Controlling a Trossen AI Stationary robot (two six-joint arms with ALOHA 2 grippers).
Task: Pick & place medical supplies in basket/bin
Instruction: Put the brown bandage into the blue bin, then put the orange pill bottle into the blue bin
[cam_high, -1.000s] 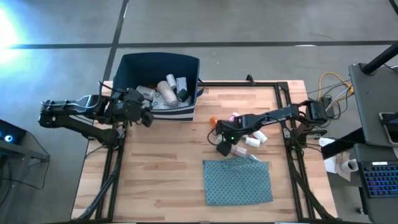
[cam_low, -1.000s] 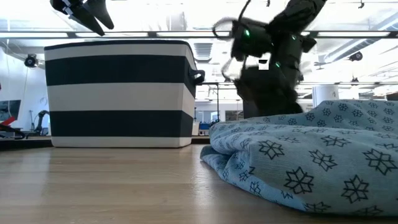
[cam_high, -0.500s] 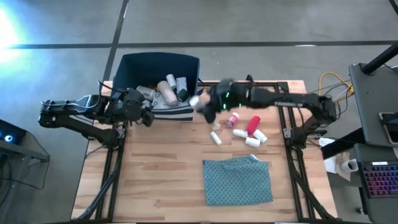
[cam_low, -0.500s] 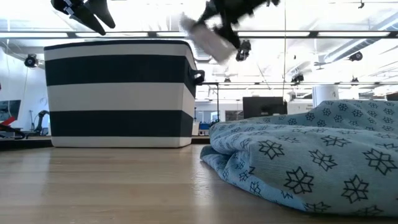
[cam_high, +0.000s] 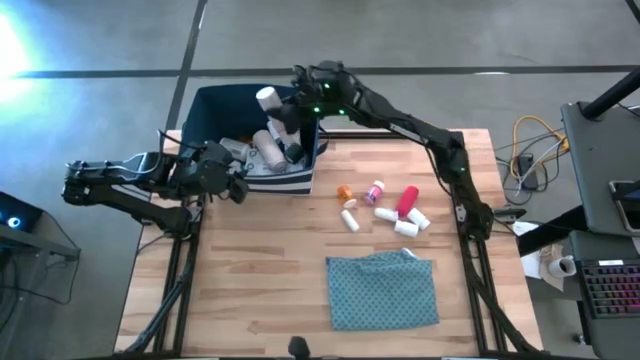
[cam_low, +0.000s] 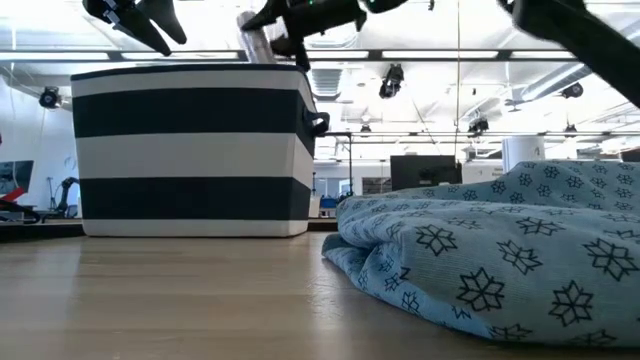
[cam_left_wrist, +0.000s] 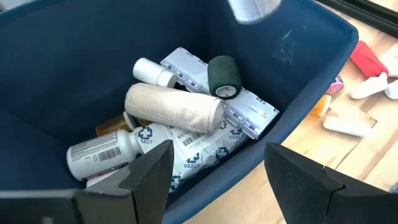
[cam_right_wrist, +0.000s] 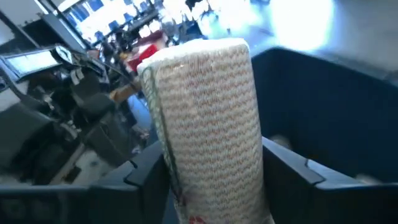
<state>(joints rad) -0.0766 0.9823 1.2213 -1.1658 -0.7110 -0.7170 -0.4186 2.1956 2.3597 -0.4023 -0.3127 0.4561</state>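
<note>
Right gripper (cam_high: 281, 108) over bin (cam_high: 205, 112), jaws grasping gauze roll (cam_high: 267, 98); next: release. Left gripper (cam_high: 232, 186) idle, jaws released.

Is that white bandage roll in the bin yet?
No. The bandage roll sits between the right gripper fingers above the bin.

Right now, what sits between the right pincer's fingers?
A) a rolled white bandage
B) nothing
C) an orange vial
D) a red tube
A: the right pincer grips a rolled white bandage above the navy bin; the red tube and orange vial lie on the table.
</note>
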